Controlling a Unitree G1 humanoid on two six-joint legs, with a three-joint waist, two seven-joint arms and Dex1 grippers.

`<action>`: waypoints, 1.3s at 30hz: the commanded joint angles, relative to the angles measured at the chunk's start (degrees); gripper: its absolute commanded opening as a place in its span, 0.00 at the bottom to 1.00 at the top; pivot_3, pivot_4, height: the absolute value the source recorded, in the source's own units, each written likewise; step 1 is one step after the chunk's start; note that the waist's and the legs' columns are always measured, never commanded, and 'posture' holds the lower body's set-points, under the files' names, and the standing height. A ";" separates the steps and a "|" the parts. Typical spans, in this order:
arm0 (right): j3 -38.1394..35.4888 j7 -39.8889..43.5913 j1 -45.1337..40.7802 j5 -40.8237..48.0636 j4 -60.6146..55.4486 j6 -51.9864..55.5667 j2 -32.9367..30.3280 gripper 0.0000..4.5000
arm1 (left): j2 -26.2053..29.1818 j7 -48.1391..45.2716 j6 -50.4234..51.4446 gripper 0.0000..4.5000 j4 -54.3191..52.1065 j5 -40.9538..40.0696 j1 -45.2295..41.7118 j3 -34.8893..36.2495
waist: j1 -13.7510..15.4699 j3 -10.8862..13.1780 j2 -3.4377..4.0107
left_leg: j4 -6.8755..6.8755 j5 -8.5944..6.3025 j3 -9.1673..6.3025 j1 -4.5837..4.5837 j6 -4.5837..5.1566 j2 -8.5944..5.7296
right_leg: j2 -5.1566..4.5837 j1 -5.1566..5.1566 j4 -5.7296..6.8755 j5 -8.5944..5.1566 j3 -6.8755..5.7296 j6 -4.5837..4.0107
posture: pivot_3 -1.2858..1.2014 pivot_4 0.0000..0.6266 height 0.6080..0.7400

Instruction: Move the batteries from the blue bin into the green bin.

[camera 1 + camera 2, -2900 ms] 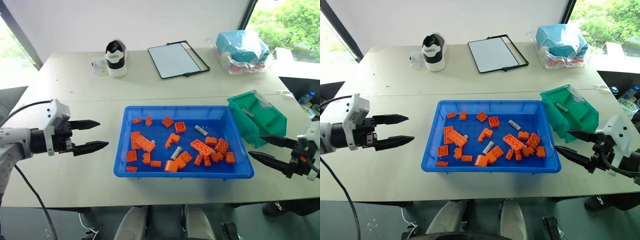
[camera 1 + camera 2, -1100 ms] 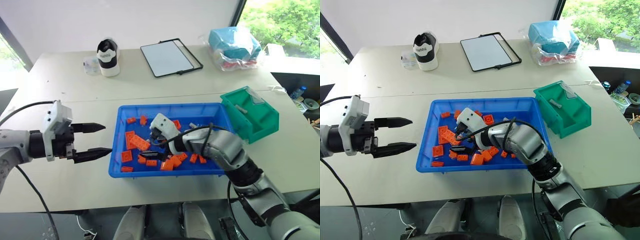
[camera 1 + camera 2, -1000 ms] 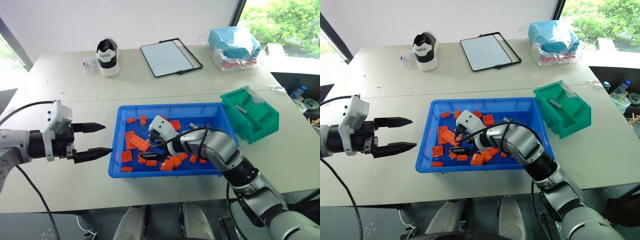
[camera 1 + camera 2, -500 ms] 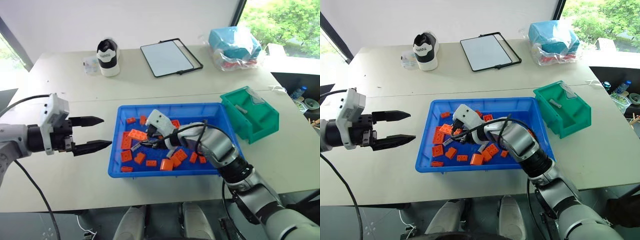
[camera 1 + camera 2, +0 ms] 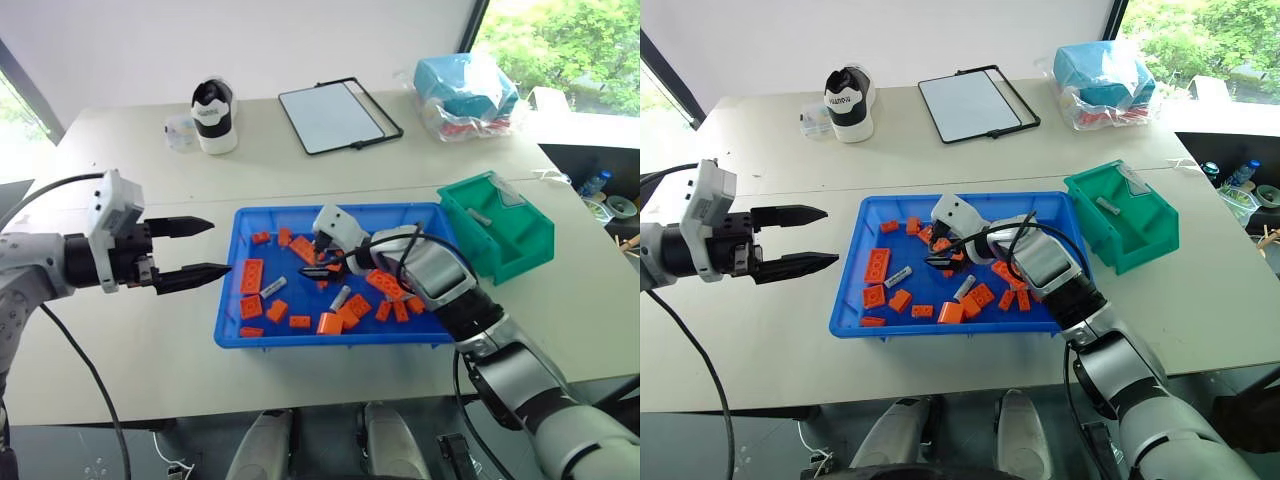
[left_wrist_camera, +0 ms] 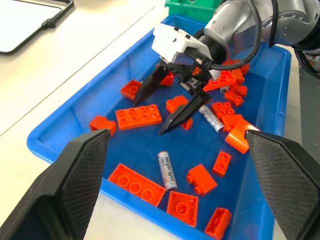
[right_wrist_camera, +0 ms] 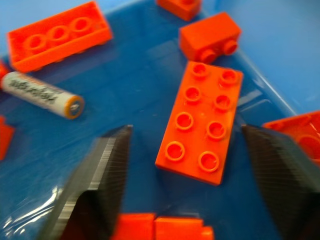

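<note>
Batteries [image 6: 167, 170] lie among orange bricks [image 6: 138, 117] in the blue bin [image 5: 232, 311], 1 in the green bin [image 5: 520, 250]; both grippers [image 5: 322, 262] [image 5: 196, 249] gape empty.

We record bright, even daylight over the whole scene, entering from windows at the far right corner and at the far left edge, the left one blown out to near white. The pale table [image 5: 300, 180] reads evenly lit with soft, weak shadows. The floor of the blue bin [image 5: 255, 340] carries faint glossy reflections. Head views are sharp at centre, with slight bowing of straight lines toward the edges. In the left wrist view the near black fingers [image 6: 82, 175] are large and soft, while the bin beyond them is crisp. In the right wrist view only the fingers [image 7: 102, 180] are blurred: an orange brick [image 7: 202, 122] between them and a battery [image 7: 42, 95] beside them are fairly sharp.
</note>
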 commanded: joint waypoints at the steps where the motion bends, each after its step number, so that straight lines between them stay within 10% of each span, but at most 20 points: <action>1: -1.68 4.67 -3.43 0.51 -2.74 -6.05 1.09 0.87 | -0.08 0.28 -0.69 1.00 -1.04 -0.33 -0.20 0.96 | -0.04 0.00 0.00 | 0.00 0.00 0.00 0.00 0.00 0.00 | 0.00 -0.01 0.01 0.00 0.00 0.00 | 0.52 0.24 0.93; 24: 5.17 23.43 -11.22 -14.30 34.21 -42.79 11.16 0.87 | -0.69 5.09 0.69 1.00 -8.03 -3.64 6.16 7.51 | -1.23 0.00 0.00 | -0.08 0.07 -0.06 0.10 -0.15 -0.01 | 0.02 0.03 0.05 0.00 0.01 -0.01 | 0.52 0.24 0.93; 33: 1.89 28.41 -6.92 -11.04 24.62 -37.74 10.40 0.01 | 0.16 4.39 0.21 1.00 -6.64 -3.98 5.04 6.14 | -1.27 0.00 0.00 | -0.10 0.08 -0.08 0.21 -0.17 0.00 | 0.04 0.09 0.11 -0.01 0.02 -0.01 | 0.52 0.24 0.93; 39: -7.69 21.41 3.87 -5.75 -7.09 -14.97 3.22 0.01 | -1.19 3.35 -1.26 1.00 -3.93 -2.39 1.50 1.01 | -0.65 0.01 0.00 | -0.08 0.08 -0.11 0.17 -0.17 -0.01 | 0.03 0.07 0.12 -0.01 0.03 -0.01 | 0.52 0.24 0.93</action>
